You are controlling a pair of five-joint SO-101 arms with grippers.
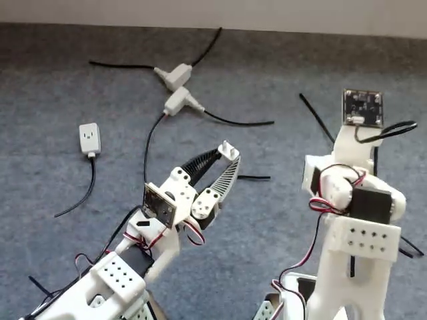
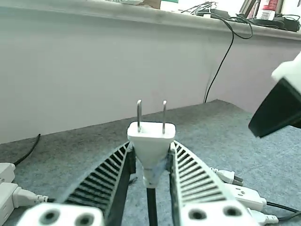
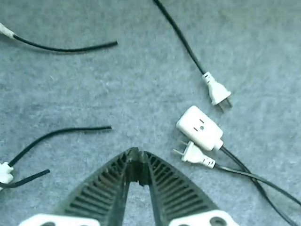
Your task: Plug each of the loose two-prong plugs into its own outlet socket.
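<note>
We see soft, even daylight in all three views, moderately bright, with no hard-edged shadows. From above, the grey desk (image 1: 53,220) is uniformly lit, a little darker toward its far edge, and the black cords (image 1: 237,123) throw only faint, thin shadows.

In the left wrist view the pale wall (image 2: 94,66) is smoothly lit, while the area above the ledge (image 2: 70,8) washes out to near white. The strongest light seems to come from there. The metal prongs of the plug (image 2: 151,134), held in the left gripper (image 2: 151,147), carry a thin glint.

In the right wrist view the white outlet socket (image 3: 200,128) casts a soft, narrow shadow on the desk.
</note>
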